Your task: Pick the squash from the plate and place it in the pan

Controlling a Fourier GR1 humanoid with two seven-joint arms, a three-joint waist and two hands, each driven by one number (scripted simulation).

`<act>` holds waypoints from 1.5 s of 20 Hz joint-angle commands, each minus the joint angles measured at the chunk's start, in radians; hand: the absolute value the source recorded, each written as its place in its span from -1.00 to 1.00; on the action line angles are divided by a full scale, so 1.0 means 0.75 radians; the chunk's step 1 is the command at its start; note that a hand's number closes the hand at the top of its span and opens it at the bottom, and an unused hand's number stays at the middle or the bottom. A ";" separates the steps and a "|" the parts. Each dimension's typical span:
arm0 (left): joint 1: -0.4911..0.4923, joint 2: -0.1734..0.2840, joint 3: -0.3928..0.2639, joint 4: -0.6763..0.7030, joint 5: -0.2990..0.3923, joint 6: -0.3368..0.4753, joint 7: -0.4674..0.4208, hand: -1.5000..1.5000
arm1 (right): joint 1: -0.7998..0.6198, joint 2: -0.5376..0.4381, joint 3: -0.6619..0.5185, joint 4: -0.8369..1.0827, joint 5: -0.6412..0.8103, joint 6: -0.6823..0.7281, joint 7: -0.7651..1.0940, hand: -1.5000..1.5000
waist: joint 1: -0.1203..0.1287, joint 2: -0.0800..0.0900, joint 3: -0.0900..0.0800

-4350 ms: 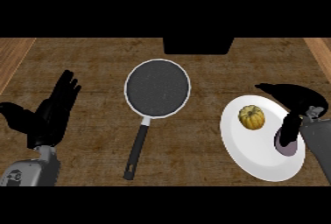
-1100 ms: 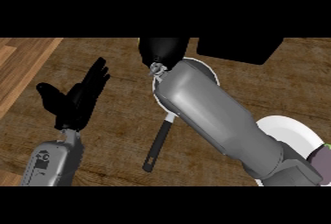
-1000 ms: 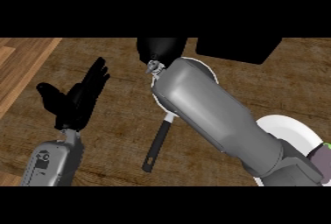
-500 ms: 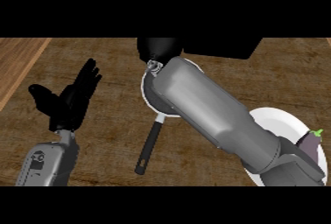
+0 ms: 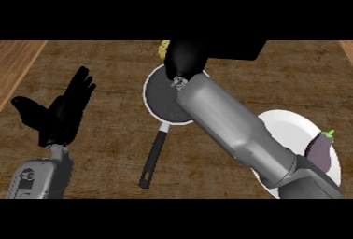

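Observation:
The yellow squash (image 5: 163,48) peeks out at the left edge of my right hand (image 5: 186,58), whose fingers are curled round it just beyond the far rim of the pan (image 5: 157,95). The pan is round and dark with a white rim, and its black handle (image 5: 153,158) points toward me. My grey right forearm (image 5: 234,126) crosses the pan's right side and hides part of it. At the right lies the white plate (image 5: 286,123). My left hand (image 5: 62,112) rests open at the left, fingers up.
A purple eggplant (image 5: 319,149) lies on the plate's right side. A dark block (image 5: 238,49) sits at the counter's far edge behind my right hand. A lighter wooden strip (image 5: 17,60) runs along the far left.
My right hand left the plate with the squash and reached over the pan to its far rim. The squash now shows beside the hand. The left hand stayed put.

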 commanded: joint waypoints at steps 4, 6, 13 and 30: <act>0.017 -0.009 -0.004 -0.030 0.004 0.002 0.014 0.00 | 0.144 0.016 0.029 0.154 -0.057 -0.410 0.029 1.00 | -0.009 0.003 0.001; -0.044 0.011 0.019 0.019 0.013 -0.011 0.009 0.00 | 0.182 0.016 0.059 0.221 -0.088 -0.473 -0.001 1.00 | 0.001 0.010 0.001; 0.002 -0.018 -0.003 -0.041 -0.006 0.020 0.006 0.00 | 0.223 0.016 -0.173 0.370 -0.255 -0.552 -0.023 -1.00 | -0.003 0.009 0.004; 0.131 -0.002 0.038 -0.046 0.015 -0.010 -0.046 0.00 | 0.506 0.016 -0.144 -0.022 -0.532 -1.253 -0.375 -1.00 | -0.075 -0.024 0.003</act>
